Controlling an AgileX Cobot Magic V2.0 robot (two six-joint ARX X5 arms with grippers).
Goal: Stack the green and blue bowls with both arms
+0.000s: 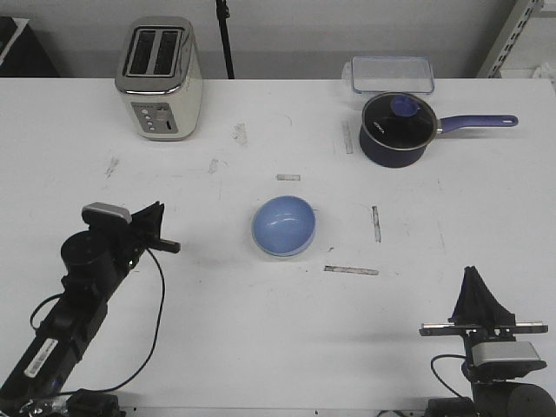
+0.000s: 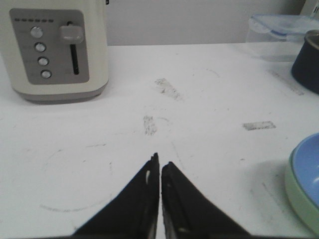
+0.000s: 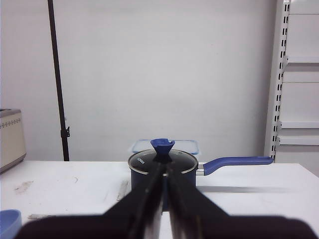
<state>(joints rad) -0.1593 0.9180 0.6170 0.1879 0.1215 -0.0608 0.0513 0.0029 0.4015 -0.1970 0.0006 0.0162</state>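
Observation:
The blue bowl (image 1: 284, 226) sits mid-table. In the left wrist view it (image 2: 308, 167) rests nested inside the pale green bowl (image 2: 298, 201), whose rim shows around it. From the front, the green bowl is almost wholly hidden under the blue one. My left gripper (image 1: 162, 228) is shut and empty, raised well above the table well to the left of the bowls; its closed tips (image 2: 160, 160) point toward the toaster side. My right gripper (image 1: 476, 278) is shut and empty near the front right edge, far from the bowls, and its tips (image 3: 163, 168) line up with the saucepan.
A cream toaster (image 1: 160, 78) stands at the back left. A dark navy saucepan (image 1: 398, 129) with glass lid and long blue handle sits back right, a clear lidded container (image 1: 392, 74) behind it. Tape marks (image 1: 351, 270) dot the white table.

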